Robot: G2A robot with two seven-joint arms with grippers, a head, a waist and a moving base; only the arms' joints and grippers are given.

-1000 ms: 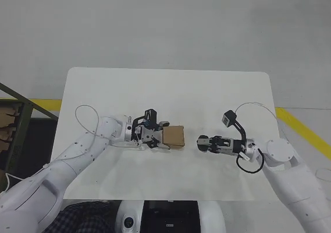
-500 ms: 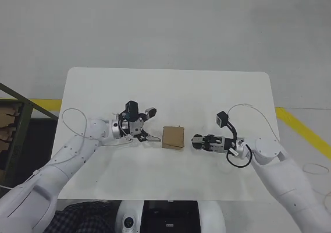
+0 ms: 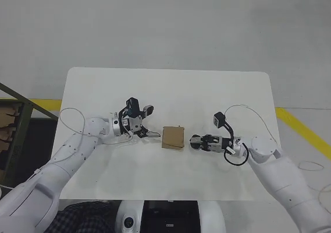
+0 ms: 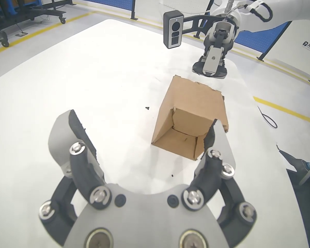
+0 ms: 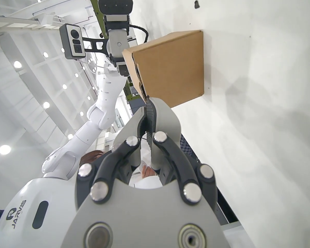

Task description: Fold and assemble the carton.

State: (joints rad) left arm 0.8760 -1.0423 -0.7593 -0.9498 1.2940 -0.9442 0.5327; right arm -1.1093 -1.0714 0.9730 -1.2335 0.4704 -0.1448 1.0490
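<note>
While the carton [image 3: 173, 137] is lying at the worktop [image 3: 223, 93] centre, I am holding the left gripper [image 3: 152, 122] wide-jawed facing its open end, the right gripper [image 3: 192, 141] pinched closed just beside it.

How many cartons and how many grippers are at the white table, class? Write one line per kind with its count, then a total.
Carton: 1
Grippers: 2, the left gripper and the right gripper
Total: 3
</note>
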